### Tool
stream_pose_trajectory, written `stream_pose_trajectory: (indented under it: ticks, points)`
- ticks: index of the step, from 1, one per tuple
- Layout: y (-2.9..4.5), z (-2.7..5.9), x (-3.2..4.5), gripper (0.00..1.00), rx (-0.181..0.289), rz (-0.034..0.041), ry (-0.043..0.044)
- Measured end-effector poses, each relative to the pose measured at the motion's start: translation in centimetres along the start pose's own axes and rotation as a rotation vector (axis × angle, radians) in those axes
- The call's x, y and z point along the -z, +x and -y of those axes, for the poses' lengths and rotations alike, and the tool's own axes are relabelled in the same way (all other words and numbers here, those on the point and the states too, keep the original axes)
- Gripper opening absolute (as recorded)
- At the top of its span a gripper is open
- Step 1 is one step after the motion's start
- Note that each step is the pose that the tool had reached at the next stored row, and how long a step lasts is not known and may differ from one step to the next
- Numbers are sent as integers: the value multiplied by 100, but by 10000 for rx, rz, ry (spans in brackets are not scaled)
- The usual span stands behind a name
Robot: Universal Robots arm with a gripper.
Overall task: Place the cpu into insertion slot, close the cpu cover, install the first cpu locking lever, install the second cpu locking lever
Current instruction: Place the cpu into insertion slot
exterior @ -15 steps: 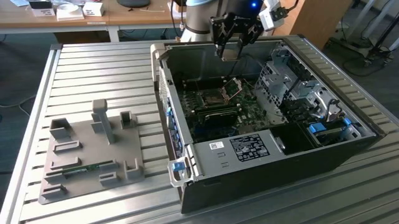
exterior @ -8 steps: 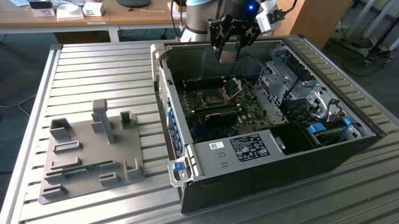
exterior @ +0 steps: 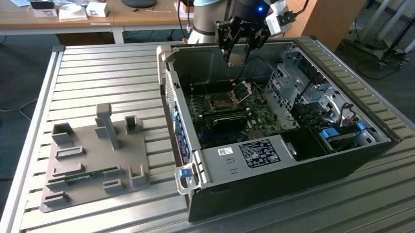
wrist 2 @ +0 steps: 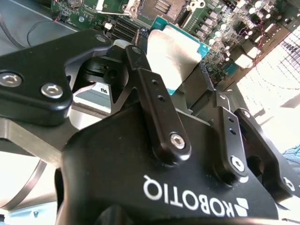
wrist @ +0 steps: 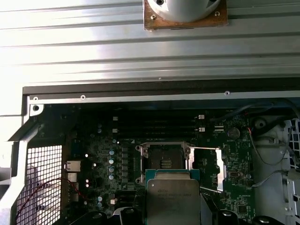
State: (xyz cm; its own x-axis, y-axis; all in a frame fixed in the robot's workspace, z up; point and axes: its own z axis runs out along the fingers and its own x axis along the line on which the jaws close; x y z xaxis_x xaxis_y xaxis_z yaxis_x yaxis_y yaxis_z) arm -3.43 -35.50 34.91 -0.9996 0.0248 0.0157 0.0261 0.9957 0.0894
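My gripper hangs above the open computer case, shut on the cpu. In the second wrist view the cpu is a flat chip with a silvery top and green rim, pinched between my black fingers. The insertion slot is a dark square socket with a metal rim, lying bare on the green motherboard just beyond the cpu. The cpu cover stands tilted up beside the insertion slot. In the first wrist view, a thin silver lever runs along one side of the socket.
The case lies on its side on a slatted metal table, with drive cages at the exterior view's right. A grey fixture plate carrying a green memory stick sits at the exterior view's left. The arm's base stands behind the case.
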Motion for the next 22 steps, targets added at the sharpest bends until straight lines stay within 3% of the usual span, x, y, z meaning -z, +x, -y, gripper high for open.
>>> stream_pose_trajectory:
  ticks: [17,22]
  points:
    - [1,4,-36,54,0,2,-1]
    - [18,8,-79,54,6,61,-49]
